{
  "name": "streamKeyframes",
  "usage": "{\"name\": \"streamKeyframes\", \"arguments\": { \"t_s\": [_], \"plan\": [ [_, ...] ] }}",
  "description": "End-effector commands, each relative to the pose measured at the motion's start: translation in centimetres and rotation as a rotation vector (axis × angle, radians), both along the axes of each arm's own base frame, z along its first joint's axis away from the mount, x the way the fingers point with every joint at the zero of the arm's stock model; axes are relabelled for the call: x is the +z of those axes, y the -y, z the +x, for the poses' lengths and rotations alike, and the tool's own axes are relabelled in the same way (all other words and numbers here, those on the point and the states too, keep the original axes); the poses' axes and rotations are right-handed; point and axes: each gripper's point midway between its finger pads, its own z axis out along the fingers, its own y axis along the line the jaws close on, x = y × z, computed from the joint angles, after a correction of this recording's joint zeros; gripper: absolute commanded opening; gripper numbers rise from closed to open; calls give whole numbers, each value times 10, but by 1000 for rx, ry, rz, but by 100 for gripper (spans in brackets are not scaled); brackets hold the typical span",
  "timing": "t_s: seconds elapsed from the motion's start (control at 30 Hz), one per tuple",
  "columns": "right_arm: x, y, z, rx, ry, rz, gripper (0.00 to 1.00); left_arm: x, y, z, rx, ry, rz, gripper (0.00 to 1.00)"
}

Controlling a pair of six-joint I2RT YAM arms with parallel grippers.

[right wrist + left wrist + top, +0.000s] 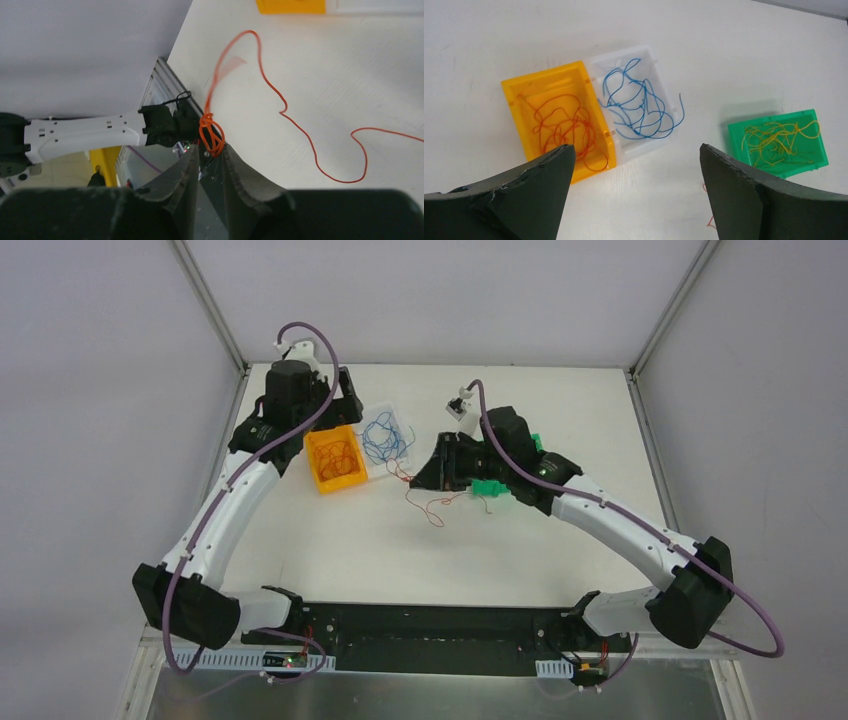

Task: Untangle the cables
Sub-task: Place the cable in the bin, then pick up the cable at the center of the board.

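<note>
While the left tool hangs over the bins with its jaws wide and nothing in them, the right tool is down to a narrow slit – a knotted end of the red cable is caught between its tips. The remaining length of that strand runs down onto the table and loops loosely across it. Sorted so far: orange cables in the yellow bin, blue cables in the clear bin touching its side – one blue end hangs over the rim. Yellow cables sit in the green bin, well apart from the pair.
</note>
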Motion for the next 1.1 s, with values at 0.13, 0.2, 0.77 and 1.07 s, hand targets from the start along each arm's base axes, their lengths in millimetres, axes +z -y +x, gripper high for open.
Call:
{"name": "streamKeyframes", "arguments": {
  "t_s": [0.13, 0.2, 0.77, 1.07],
  "plan": [
    [-25, 37, 45, -209, 46, -121, 83, -57, -15, -69, 88, -228, -69, 99],
    [-36, 56, 46, -259, 53, -150, 98, -68, -12, -80, 75, -249, -84, 99],
    [-49, 149, 35, -507, 207, -118, 99, -179, 95, -109, -138, -537, 243, 99],
    [-33, 161, 15, -515, 255, -38, 99, -220, 125, -91, -112, -581, 11, 99]
  ]
}}
